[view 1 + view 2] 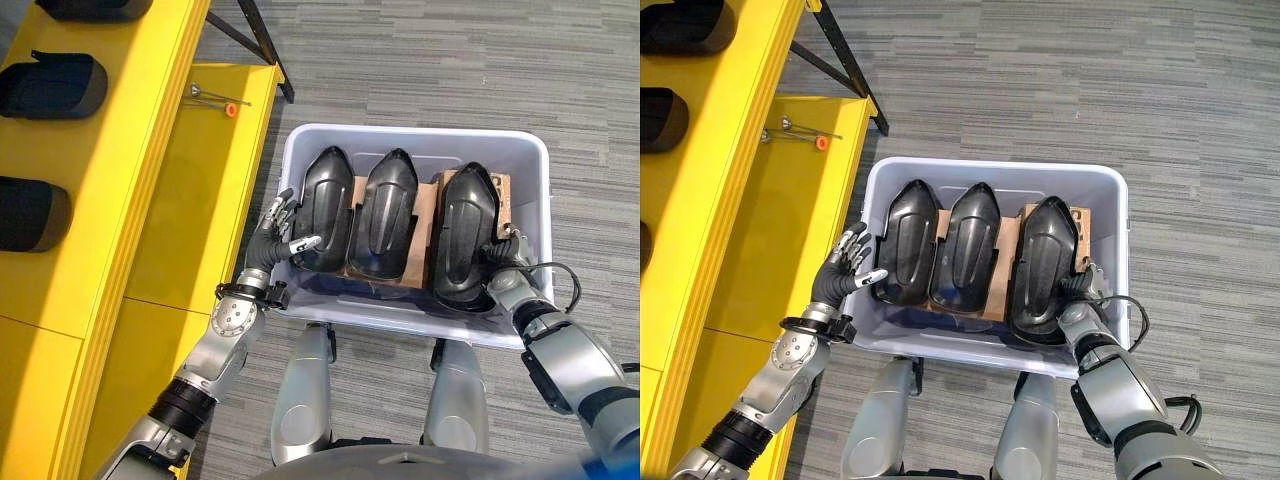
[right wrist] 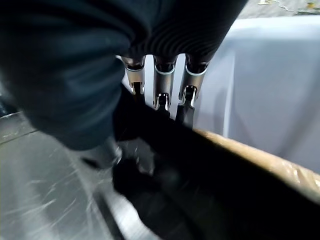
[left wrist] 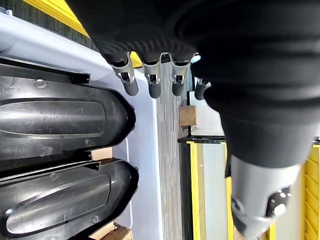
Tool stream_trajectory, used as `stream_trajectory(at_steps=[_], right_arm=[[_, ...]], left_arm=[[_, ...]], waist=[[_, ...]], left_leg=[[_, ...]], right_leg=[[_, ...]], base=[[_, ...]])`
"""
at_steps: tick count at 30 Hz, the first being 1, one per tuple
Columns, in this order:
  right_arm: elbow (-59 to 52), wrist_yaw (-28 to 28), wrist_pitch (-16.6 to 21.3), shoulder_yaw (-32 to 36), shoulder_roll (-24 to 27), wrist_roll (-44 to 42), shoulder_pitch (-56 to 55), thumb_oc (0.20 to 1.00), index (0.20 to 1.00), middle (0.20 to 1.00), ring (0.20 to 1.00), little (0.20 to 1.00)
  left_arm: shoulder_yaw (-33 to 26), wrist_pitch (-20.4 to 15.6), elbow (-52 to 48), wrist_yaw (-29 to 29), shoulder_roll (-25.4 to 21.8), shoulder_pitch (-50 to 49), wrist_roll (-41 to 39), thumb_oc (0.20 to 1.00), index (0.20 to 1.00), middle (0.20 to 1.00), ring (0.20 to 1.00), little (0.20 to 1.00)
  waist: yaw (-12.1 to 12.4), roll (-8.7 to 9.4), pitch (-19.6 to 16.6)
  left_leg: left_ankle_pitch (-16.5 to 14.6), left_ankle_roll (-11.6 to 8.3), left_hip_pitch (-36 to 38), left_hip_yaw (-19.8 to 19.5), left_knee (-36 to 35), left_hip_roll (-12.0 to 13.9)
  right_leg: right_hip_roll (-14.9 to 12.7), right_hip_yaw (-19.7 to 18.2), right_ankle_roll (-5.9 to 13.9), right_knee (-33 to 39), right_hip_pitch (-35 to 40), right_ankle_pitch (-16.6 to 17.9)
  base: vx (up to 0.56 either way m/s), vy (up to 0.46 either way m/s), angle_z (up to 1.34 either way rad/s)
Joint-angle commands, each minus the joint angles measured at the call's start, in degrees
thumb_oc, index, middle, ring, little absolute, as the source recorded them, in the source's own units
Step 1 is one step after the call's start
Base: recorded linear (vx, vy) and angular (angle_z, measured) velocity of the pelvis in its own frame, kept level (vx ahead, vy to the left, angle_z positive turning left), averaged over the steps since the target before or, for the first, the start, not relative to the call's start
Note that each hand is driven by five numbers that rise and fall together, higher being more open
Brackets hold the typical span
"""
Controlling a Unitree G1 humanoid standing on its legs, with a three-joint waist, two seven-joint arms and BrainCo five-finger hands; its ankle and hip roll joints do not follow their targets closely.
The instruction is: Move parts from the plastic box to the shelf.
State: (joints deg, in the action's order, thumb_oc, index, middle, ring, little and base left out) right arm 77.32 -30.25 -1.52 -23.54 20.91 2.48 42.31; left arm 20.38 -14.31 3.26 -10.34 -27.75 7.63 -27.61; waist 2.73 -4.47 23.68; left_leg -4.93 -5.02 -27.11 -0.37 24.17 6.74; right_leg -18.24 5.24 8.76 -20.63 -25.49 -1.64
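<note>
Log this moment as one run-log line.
stage: reach into plastic box | left robot hand: open beside left part | right robot hand: on right part, grip unclear | shelf: parts present

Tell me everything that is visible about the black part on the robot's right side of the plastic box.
The rightmost black part is a glossy, moulded plastic shell, long and rounded, tapering to a blunt tip at its far end. It stands tilted in the pale plastic box, beside two similar parts, with brown cardboard behind it. The right robot hand is at its near right edge, fingers going down behind the edge; the grip itself is hidden. The left robot hand is open by the leftmost part.
</note>
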Motion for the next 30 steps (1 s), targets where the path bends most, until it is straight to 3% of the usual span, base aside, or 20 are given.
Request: stream_trajectory(at_steps=[1,11,12,13,20,27,30], right_arm=[[-0.97,6.54,-1.04,-2.55,-8.95,1.61,-4.51,0.2,0.2,0.2,0.2,0.2],[-11.16,0.38,2.42,1.52,-4.63,-3.26,-4.56,0.2,0.2,0.2,0.2,0.2],[-13.48,-0.63,2.88,2.22,-3.9,-3.65,-4.75,0.2,0.2,0.2,0.2,0.2],[-23.85,-2.54,3.63,3.95,-1.45,-2.95,-7.11,0.2,0.2,0.2,0.2,0.2],[-42.6,-5.58,5.02,10.0,2.85,0.72,-13.76,0.2,0.2,0.2,0.2,0.2],[-55.55,-5.67,6.63,14.25,4.17,4.26,-19.34,0.2,0.2,0.2,0.2,0.2],[-68.13,-4.0,9.28,17.04,5.18,7.01,-24.36,0.2,0.2,0.2,0.2,0.2]], left_arm=[[-0.86,-2.48,-6.41,-0.52,-1.98,1.06,0.09,1.0,1.0,1.0,1.0,1.0],[-2.87,-3.04,-5.93,-2.73,-1.76,0.61,0.97,1.0,1.0,1.0,1.0,1.0],[-3.16,-3.06,-5.86,-3.1,-1.67,0.51,1.08,1.0,1.0,1.0,1.0,1.0],[-4.51,-3.27,-5.8,-4.05,-1.42,-0.1,1.61,1.0,1.0,1.0,1.0,1.0],[-6.56,-3.45,-5.7,-4.42,-0.89,-1.24,2.54,1.0,1.0,1.0,1.0,1.0],[-7.62,-3.51,-5.66,-3.96,-0.57,-2.59,3.0,1.0,1.0,1.0,1.0,1.0],[-9.13,-3.52,-6.23,-3.3,-0.3,-4.41,3.63,1.0,1.0,1.0,1.0,1.0]], waist=[[1.94,0.08,3.66],[0.04,1.63,3.64],[-0.17,1.79,3.63],[-0.98,2.42,3.54],[-2.41,3.54,2.81],[-3.18,4.36,1.67],[-3.68,5.13,0.18]], left_leg=[[-4.32,0.82,-1.21,2.56,4.66,1.13],[-4.37,0.68,-0.93,2.81,4.72,1.8],[-4.38,0.66,-0.83,2.82,4.66,1.85],[-4.33,0.55,-0.51,2.87,4.45,2.18],[-4.04,0.31,0.49,2.76,3.46,2.77],[-3.54,0.07,1.8,2.61,2.12,3.4],[-2.64,-0.41,3.27,2.35,0.58,4.01]], right_leg=[[-1.06,-0.43,0.65,-0.3,4.94,-1.33],[-0.28,-1.49,0.5,-0.54,4.48,-1.31],[-0.2,-1.57,0.5,-0.53,4.45,-1.34],[0.05,-1.82,0.47,-0.44,4.51,-1.29],[0.45,-1.71,0.54,0.21,5.34,-1.33],[0.8,-1.53,0.5,1.02,6.4,-1.38],[1.24,-1.29,0.4,1.84,7.7,-1.54]], base=[[0.0,0.0,0.0],[0.0,0.0,0.0],[0.0,0.0,0.0],[0.0,0.0,0.0],[0.0,-0.02,-0.06],[0.0,-0.025,-0.07],[0.01,-0.051,-0.01]])
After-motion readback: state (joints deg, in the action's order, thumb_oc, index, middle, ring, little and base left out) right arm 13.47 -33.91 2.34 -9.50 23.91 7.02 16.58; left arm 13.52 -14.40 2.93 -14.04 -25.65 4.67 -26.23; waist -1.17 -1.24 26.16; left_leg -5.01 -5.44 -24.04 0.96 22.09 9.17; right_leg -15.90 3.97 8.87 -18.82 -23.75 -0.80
